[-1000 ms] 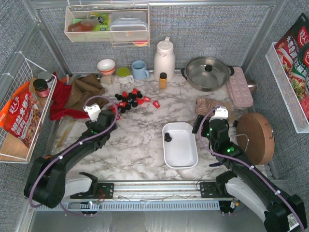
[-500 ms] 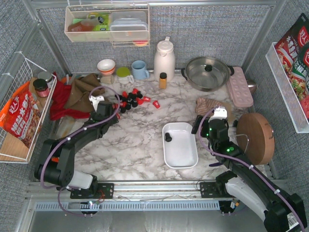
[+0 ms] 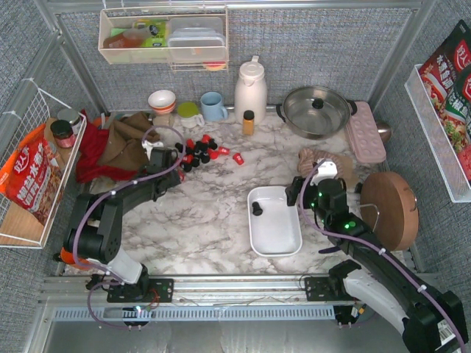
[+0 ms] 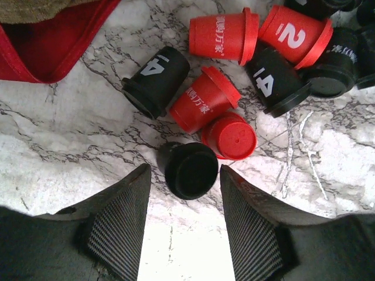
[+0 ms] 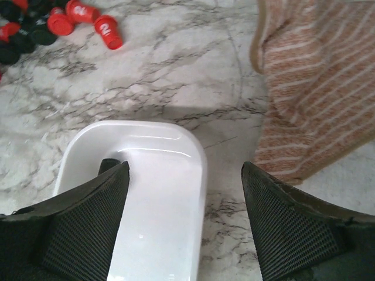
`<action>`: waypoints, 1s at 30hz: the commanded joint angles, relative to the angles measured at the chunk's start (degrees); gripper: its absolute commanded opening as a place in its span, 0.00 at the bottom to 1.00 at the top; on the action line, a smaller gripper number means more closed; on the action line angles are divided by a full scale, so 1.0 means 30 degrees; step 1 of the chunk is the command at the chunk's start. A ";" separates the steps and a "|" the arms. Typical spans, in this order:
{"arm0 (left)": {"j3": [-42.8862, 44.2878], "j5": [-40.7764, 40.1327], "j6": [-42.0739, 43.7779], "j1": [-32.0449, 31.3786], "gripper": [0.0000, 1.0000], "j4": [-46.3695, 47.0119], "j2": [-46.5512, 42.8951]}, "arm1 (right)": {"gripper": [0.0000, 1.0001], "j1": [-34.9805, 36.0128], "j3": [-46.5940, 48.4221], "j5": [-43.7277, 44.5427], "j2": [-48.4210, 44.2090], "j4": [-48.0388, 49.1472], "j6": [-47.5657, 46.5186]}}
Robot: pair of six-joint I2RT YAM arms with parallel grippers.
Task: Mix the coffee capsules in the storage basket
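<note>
My left gripper point(image 4: 184, 171), newly advanced to the coffee capsules point(image 3: 200, 151) at 11 o'clock, brackets a black capsule point(image 4: 190, 170), jaws apart and narrowing; a pickup seems imminent. My right gripper point(image 5: 184, 168) waits parted at 1 o'clock of the storage basket point(image 3: 287, 243).

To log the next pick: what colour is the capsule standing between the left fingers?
The capsule is black; the left wrist view shows it best.

Hovered with right gripper point(image 5: 184, 175) spread wide above white storage basket point(image 5: 196, 149); saw one black coffee capsule point(image 5: 108, 165) inside, red coffee capsules point(image 5: 82, 12) upper left, striped cloth point(image 5: 316, 88) right.
</note>
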 commanded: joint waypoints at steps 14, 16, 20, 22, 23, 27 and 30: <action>0.0199 0.0049 0.0588 0.0092 0.40 -0.0156 0.0656 | 0.76 0.3913 0.1758 -0.6441 0.2504 0.2134 -0.5207; 0.0097 0.0015 0.0727 0.0092 0.38 -0.0088 0.0209 | 0.76 0.4276 0.1833 -0.6857 0.2645 0.2152 -0.5688; -0.0498 0.1629 0.1466 0.0092 0.36 0.0625 -0.1381 | 0.76 0.4737 0.1791 -0.7777 0.2884 0.2380 -0.6493; -0.1009 0.3146 0.1962 0.0063 0.34 0.1257 -0.2626 | 0.76 0.4873 0.1603 -0.8546 0.2922 0.2759 -0.7177; -0.1394 0.3906 0.2106 0.0038 0.34 0.1617 -0.3259 | 0.77 0.4975 0.1431 -0.8966 0.2920 0.3107 -0.7587; -0.2951 0.7616 0.2293 -0.0089 0.32 0.3408 -0.5822 | 0.77 0.5382 0.0435 -1.1353 0.2620 0.5034 -0.9335; -0.4030 1.0309 0.1977 -0.0765 0.31 0.5034 -0.7623 | 0.77 0.5703 -0.0256 -1.2564 0.2414 0.6442 -1.0780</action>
